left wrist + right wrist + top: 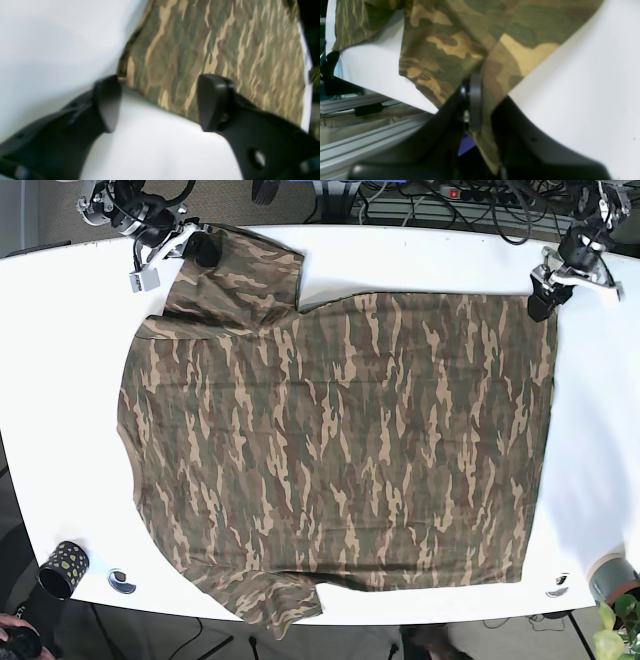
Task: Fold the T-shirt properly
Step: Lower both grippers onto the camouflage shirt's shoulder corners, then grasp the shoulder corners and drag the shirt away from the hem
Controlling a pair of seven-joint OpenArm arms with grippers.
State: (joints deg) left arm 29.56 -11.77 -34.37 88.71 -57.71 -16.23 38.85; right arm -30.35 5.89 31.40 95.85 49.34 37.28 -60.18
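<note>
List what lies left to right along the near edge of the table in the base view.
Black cup with yellow dots → small black-and-white disc → lower sleeve of the camouflage T-shirt → second small disc → grey pot with a green plant.

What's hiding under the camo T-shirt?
Under the camo T-shirt you can see only the white table poking out all around it. The shirt lies flat, but anything beneath the cloth is covered, so I cannot tell.

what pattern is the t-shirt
Camouflage in olive green, brown and tan on the T-shirt, seen best in the base view.
</note>
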